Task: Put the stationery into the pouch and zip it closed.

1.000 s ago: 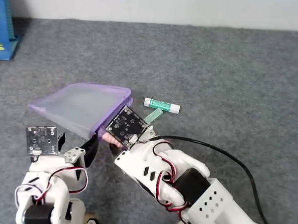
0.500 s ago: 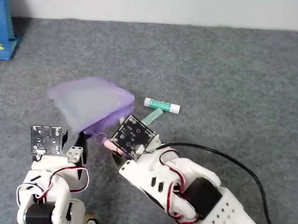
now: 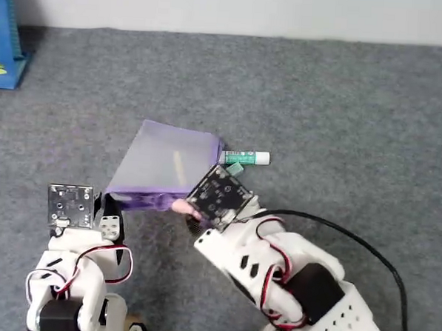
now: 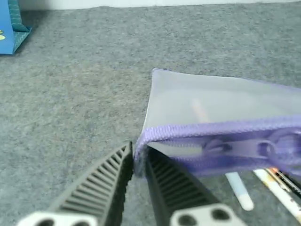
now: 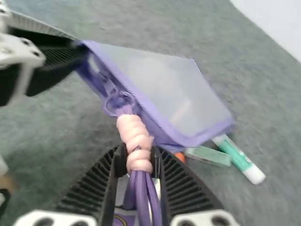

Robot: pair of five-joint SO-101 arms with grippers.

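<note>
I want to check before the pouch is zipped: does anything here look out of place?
Yes. The glue stick, a green piece and some pens lie on the carpet outside the pouch, while the right gripper grips the pink zip pull.

We see pouch [image 3: 165, 162] hanging between both arms, blocking near middle of surface [image 3: 343, 105]. Left gripper [image 4: 136, 154] pinches its corner and right gripper [image 5: 138, 155] pinches pink pull [image 5: 135, 141], so no room between either pair of fingers. Glue stick [image 3: 245, 158] and flat green piece [image 3: 234, 167] crowd pouch's right corner. Pens [image 4: 281, 183] lie under pouch mouth. Blue box [image 3: 3, 43] stands at far left edge. We find far and right stretches of surface open.
</note>
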